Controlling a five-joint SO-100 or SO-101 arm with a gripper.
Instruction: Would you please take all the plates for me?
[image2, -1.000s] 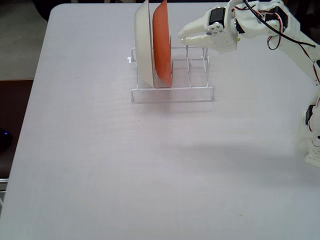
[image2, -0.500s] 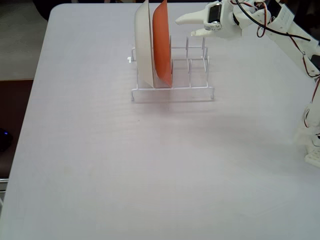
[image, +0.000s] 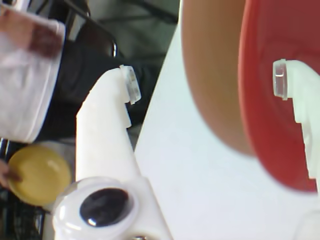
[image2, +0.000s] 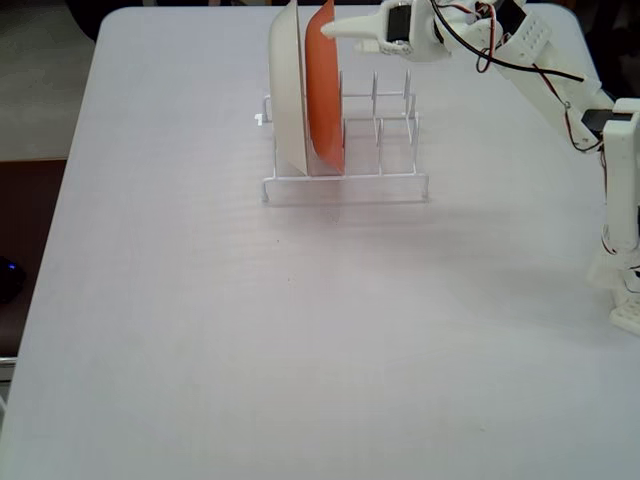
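Observation:
A cream-white plate (image2: 288, 90) and an orange plate (image2: 322, 95) stand upright side by side in the left slots of the white wire rack (image2: 345, 182). My gripper (image2: 340, 30) is at the orange plate's top rim. In the wrist view my gripper (image: 205, 82) is open. Its right fingertip (image: 281, 77) lies in front of the orange plate (image: 265, 115), and the cream-white plate (image: 210, 75) is behind that. A round yellow shape (image: 37, 172) shows off the table's edge, too blurred to name. The light blue plate is out of view.
The rack's right slots (image2: 390, 110) hold nothing. The white table (image2: 200, 330) spreads wide in front of the rack. My arm (image2: 560, 80) reaches in from the right, with its base (image2: 625, 260) at the right edge. A person's white sleeve (image: 25, 75) shows beyond the table.

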